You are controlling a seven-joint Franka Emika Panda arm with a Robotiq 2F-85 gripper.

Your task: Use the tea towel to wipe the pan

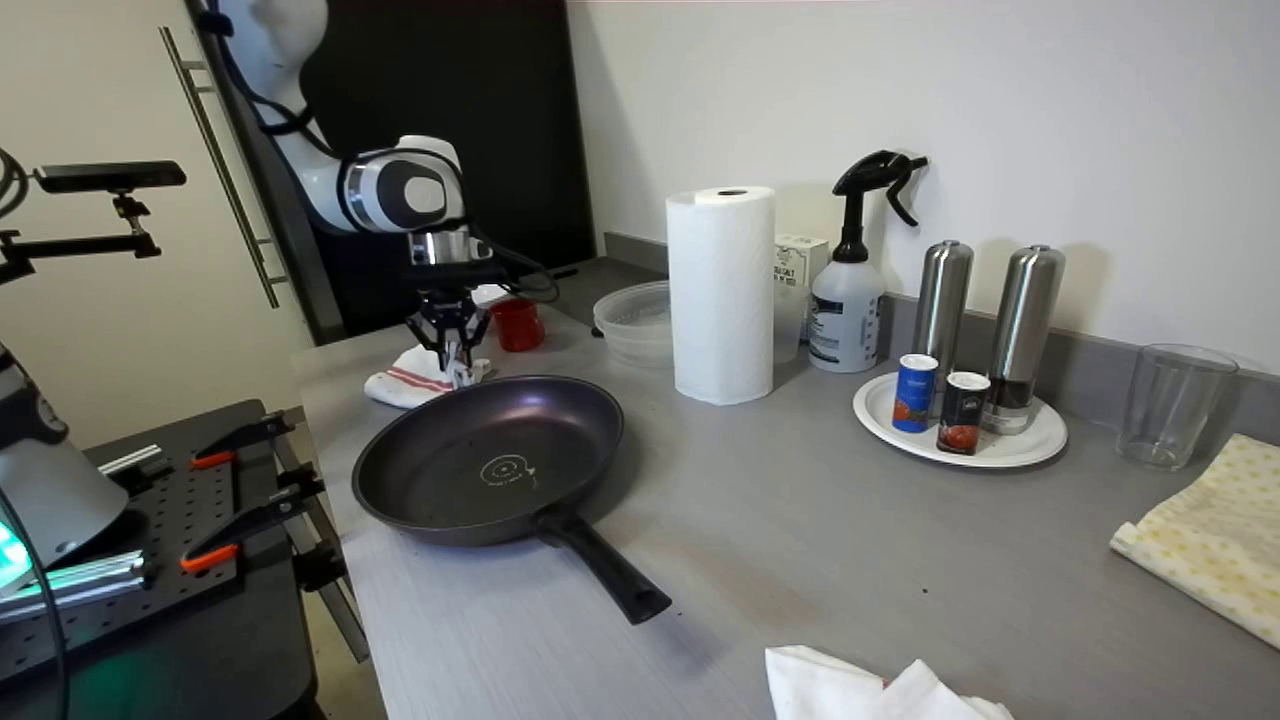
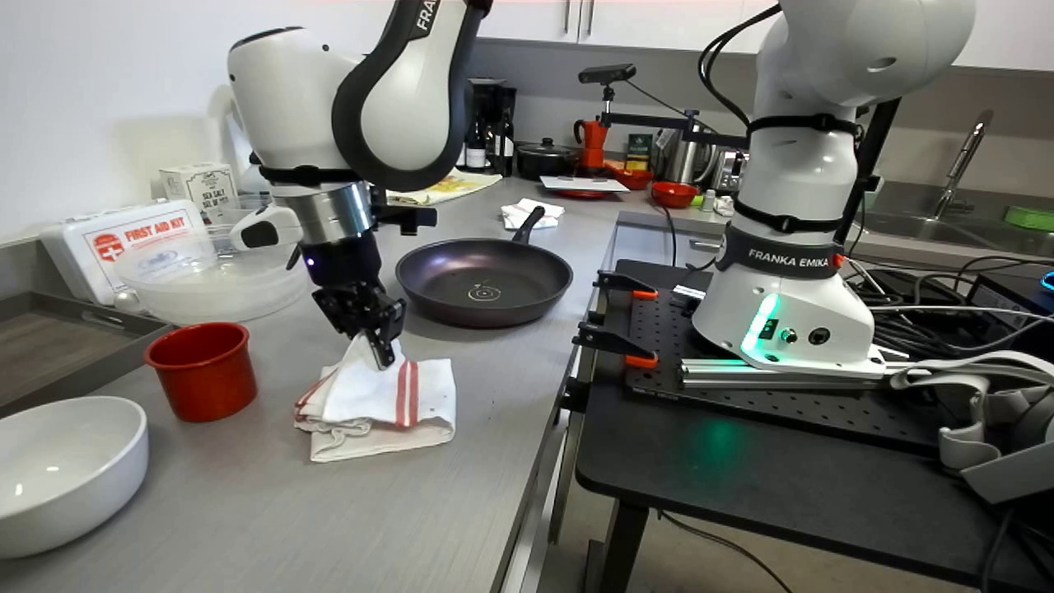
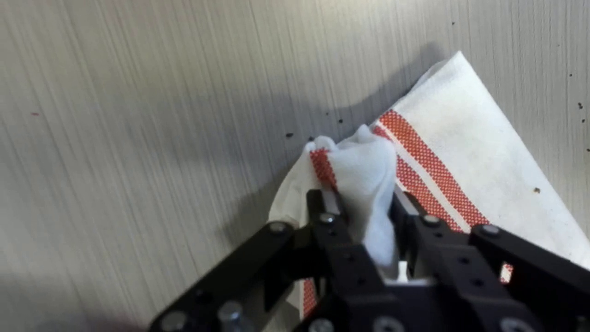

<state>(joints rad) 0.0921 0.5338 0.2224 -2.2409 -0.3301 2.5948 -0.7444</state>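
The tea towel, white with red stripes, lies folded on the grey counter in both exterior views and in the wrist view. My gripper points down at it, and it also shows in the wrist view. Its fingers are closed around a bunched fold of the towel, which is pinched up between them; the rest of the towel lies on the counter. The dark pan stands right beside the towel, its handle pointing away from it. The pan also shows here but is out of the wrist view.
A red cup and a white bowl stand near the towel. A clear plastic container, paper towel roll and spray bottle stand along the wall. Another white cloth lies beyond the pan handle.
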